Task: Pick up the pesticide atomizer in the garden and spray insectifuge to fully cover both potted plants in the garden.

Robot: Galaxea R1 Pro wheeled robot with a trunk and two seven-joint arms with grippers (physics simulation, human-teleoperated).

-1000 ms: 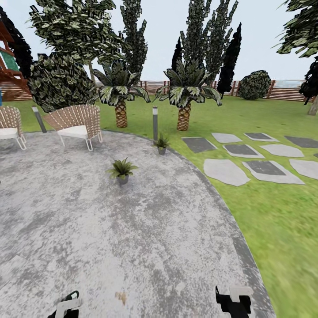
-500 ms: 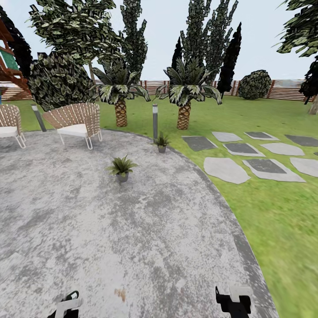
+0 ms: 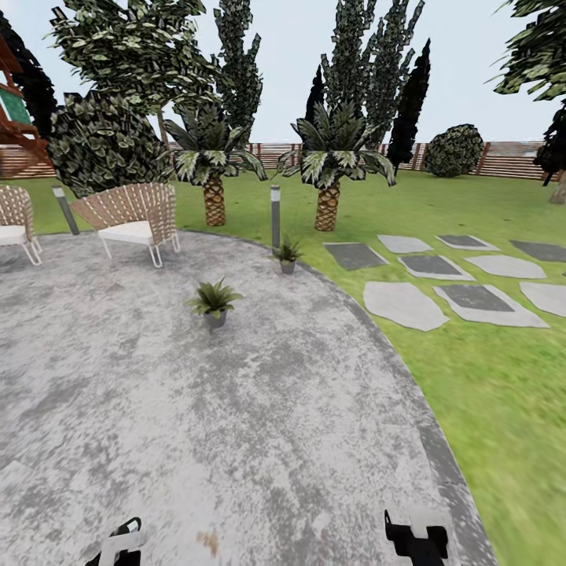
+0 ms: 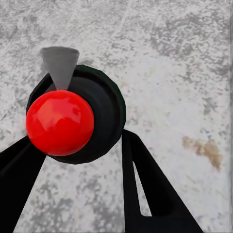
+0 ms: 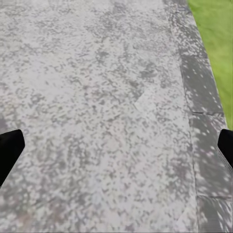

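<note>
Left end effector (image 4: 77, 160): fingers closed against a dark round-bodied bottle with a red top and pale spray cone, the pesticide atomizer (image 4: 73, 121), held above the patio (image 3: 236, 409).

Right end effector (image 5: 116, 145): fingers spread wide, holding nothing, over paving near the lawn (image 3: 487, 377) edge.

Potted plants: nearer one (image 3: 213, 301) at 12 o'clock from the left end effector, well apart; farther one (image 3: 288, 255) at 1 o'clock, beside a bollard lamp (image 3: 275, 216).
</note>
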